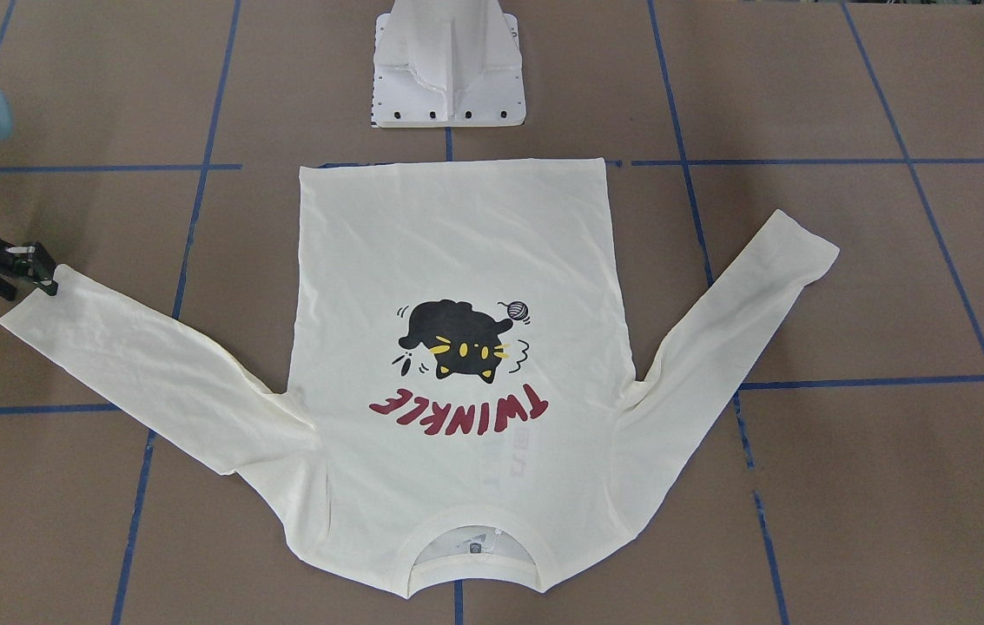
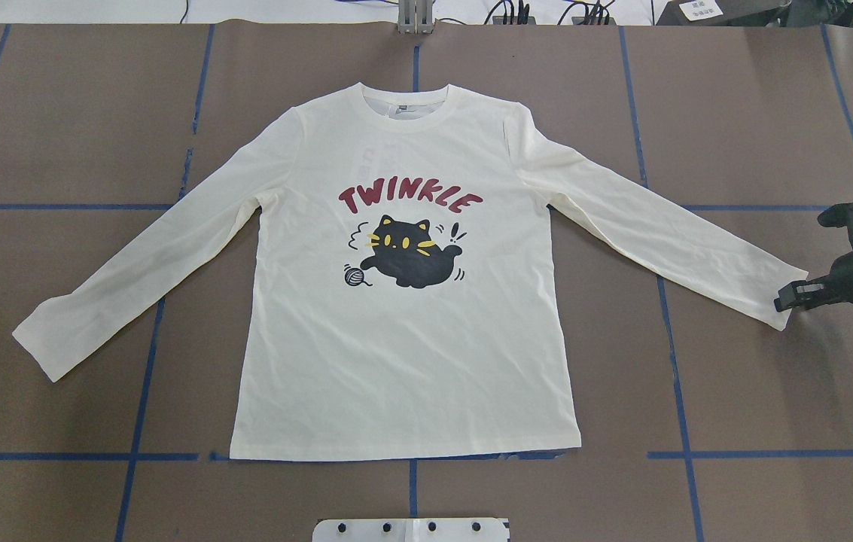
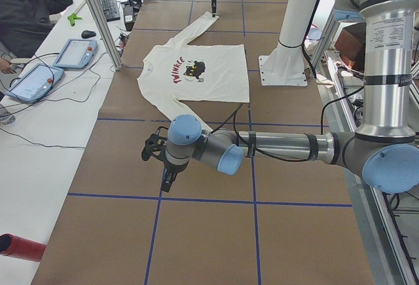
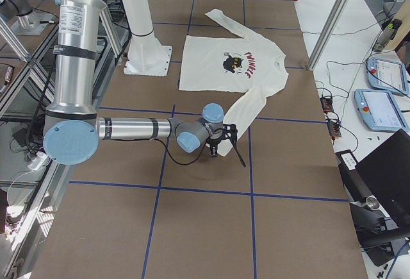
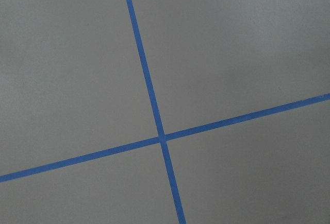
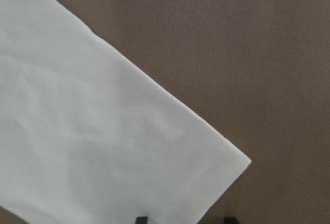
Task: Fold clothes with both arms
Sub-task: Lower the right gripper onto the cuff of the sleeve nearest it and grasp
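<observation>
The cream long-sleeved T-shirt (image 2: 403, 361) lies flat and front up, with the black cat print and red "TWINKLE" showing, both sleeves spread out. My right gripper (image 2: 781, 299) is low at the cuff of the sleeve on my right, also seen in the front-facing view (image 1: 44, 276). In the right wrist view its two fingertips (image 6: 140, 219) stand apart, open, with the cuff edge of the shirt (image 6: 77, 131) between them. My left gripper (image 3: 165, 170) shows only in the exterior left view, over bare table short of the other sleeve; I cannot tell if it is open or shut.
The white pedestal base (image 1: 448, 78) stands just behind the shirt's hem. Blue tape lines (image 5: 154, 116) grid the brown table. An operator (image 3: 26, 16) sits at a side desk with tablets. Aluminium posts (image 3: 98, 16) stand along the far table edge.
</observation>
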Robot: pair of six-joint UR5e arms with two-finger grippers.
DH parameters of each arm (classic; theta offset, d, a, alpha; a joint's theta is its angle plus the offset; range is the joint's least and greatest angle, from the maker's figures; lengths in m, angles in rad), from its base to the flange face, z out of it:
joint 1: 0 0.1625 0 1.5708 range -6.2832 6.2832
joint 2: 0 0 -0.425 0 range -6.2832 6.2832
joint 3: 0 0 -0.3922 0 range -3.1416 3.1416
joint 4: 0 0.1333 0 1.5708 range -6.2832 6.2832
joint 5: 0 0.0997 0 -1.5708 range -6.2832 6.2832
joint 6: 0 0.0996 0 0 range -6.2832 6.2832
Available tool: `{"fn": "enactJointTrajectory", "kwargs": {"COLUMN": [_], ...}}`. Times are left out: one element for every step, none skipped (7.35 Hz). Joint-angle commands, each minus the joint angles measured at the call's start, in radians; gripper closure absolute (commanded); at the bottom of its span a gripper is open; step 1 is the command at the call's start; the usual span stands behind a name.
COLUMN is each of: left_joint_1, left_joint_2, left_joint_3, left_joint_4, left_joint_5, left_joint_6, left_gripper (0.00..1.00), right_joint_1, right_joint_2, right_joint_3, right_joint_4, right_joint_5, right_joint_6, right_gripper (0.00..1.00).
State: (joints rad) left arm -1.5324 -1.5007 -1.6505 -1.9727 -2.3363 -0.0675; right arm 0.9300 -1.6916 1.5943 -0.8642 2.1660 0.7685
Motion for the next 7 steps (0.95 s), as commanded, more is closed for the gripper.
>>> {"fn": "enactJointTrajectory", "kwargs": {"left_joint_1": [0.000, 0.000, 0.000, 0.000, 0.000, 0.000, -0.002], "left_joint_2": [0.000, -0.001, -0.001, 0.000, -0.001, 0.000, 0.000], "left_joint_3": [0.001, 0.002, 0.002, 0.002, 0.003, 0.003, 0.002], "left_joint_4": [0.000, 0.000, 0.000, 0.000, 0.000, 0.000, 0.000], "left_joint_5": [0.000, 0.000, 0.000, 0.000, 0.000, 0.000, 0.000], "left_joint_6": [0.000, 0.000, 0.000, -0.002, 0.000, -0.002, -0.002], "left_gripper": [0.00, 0.00, 0.00, 0.00, 0.00, 0.00, 0.00], "right_joint_1": [0.009, 0.010, 0.010, 0.013, 0.015, 0.015, 0.013], "right_joint_2": [0.004, 0.006, 0.009, 0.010, 0.009, 0.021, 0.067], "right_joint_3": [0.033, 0.088, 0.140, 0.166, 0.179, 0.180, 0.181], "right_joint_4": [-0.037, -0.105, -0.178, -0.197, -0.194, -0.190, -0.194], "right_joint_5": [0.002, 0.002, 0.002, 0.000, -0.003, -0.002, -0.002], "right_joint_6": [0.000, 0.000, 0.000, 0.000, 0.000, 0.000, 0.023], "right_gripper": [0.94, 0.95, 1.00, 1.00, 1.00, 1.00, 1.00]}}
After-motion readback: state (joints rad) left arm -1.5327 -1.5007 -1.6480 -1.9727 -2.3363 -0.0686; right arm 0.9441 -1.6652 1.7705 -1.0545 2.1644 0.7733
